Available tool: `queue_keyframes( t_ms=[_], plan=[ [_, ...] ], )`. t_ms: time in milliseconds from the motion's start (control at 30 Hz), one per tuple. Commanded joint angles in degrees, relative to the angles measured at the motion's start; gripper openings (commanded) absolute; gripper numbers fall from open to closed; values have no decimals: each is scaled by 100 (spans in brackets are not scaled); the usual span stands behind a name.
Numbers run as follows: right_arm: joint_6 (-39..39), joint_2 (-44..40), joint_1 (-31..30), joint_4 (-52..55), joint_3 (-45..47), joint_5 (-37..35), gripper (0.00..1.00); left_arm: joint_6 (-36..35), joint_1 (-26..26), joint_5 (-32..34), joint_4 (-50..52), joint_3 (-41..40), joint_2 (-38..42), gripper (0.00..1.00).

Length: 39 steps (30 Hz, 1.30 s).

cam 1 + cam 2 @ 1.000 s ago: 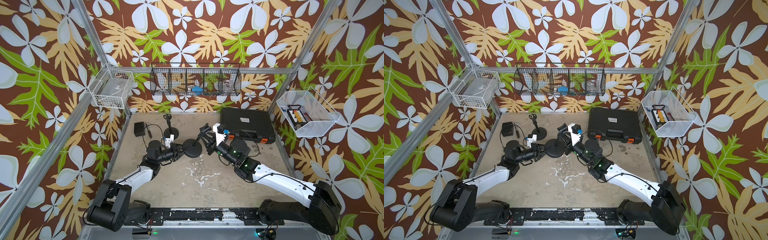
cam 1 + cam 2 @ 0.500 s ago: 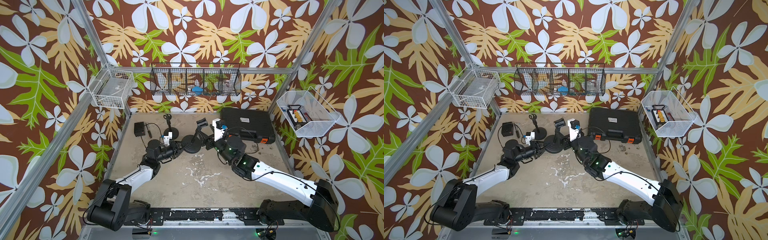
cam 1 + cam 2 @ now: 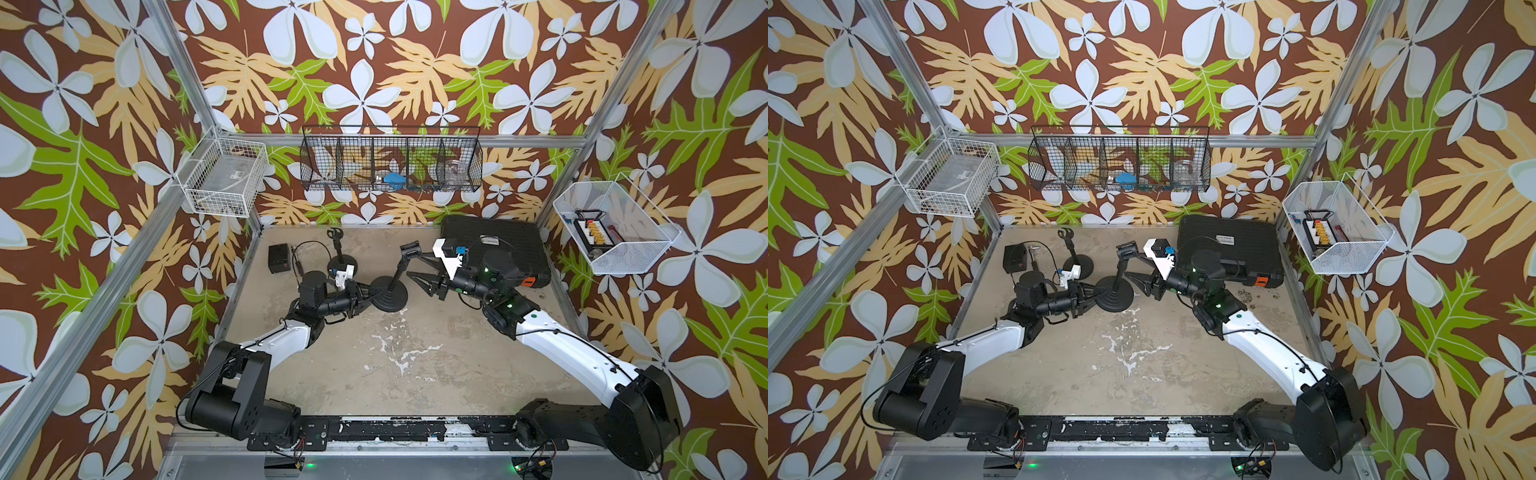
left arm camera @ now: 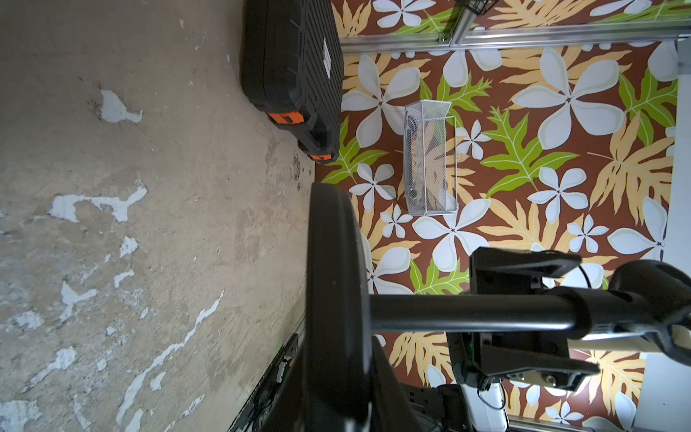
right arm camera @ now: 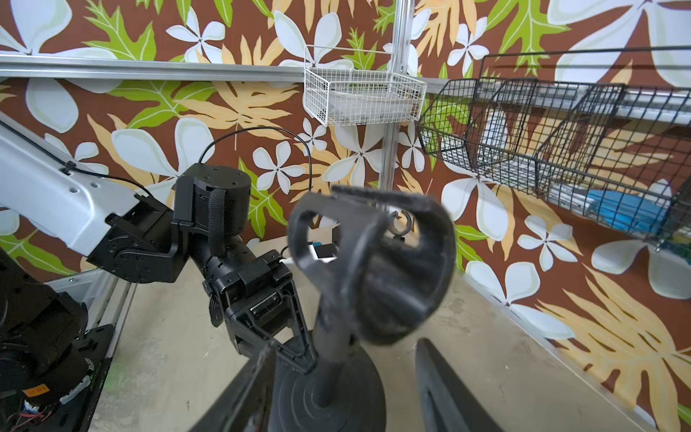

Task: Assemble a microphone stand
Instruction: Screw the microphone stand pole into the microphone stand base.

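Black stand (image 3: 390, 297), right tool (image 3: 412, 265) opened, backed off, left tool (image 3: 372, 294) still clamped

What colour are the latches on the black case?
Orange; the latches on the black case show best in the left wrist view.

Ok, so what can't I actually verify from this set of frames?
- Clip-to-pole joint: the mic clip is blurred in the right wrist view and too small in both top views.
- Hold of the left gripper on the stand base: the dark disc hides the contact in the left wrist view.
- Contents of the black wire basket: mesh, too small in a top view.
- Black case: shut, inside hidden.
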State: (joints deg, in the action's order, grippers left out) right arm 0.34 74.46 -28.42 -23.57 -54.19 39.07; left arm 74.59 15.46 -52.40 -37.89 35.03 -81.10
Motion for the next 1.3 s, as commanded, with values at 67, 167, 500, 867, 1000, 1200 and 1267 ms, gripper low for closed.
queue_keyframes(
  t_ms=[67, 167, 500, 867, 1000, 1200, 1267],
  plan=[
    [151, 280, 48, 211, -373, 816, 62, -269, -8, -546, -108, 116, 41, 0],
    [15, 419, 48, 87, -477, 1097, 59, -314, -13, -654, -52, 147, 67, 0],
    [-776, 518, -59, -1038, -133, 1040, 13, -537, -9, -728, 301, 318, 112, 0],
    [-1271, -149, -1924, -345, 180, -5943, 0, -389, -94, -183, 326, 596, 287, 0],
    [-952, 345, -2834, 198, -479, -7831, 0, -385, -111, -137, 429, 729, 216, 0],
    [-912, 388, -2775, 453, -712, -6365, 79, -274, -247, -269, 317, 760, 79, 0],
    [-914, 110, -2436, 386, -513, -5101, 88, -260, -364, -358, 322, 768, 22, 0]
  ],
)
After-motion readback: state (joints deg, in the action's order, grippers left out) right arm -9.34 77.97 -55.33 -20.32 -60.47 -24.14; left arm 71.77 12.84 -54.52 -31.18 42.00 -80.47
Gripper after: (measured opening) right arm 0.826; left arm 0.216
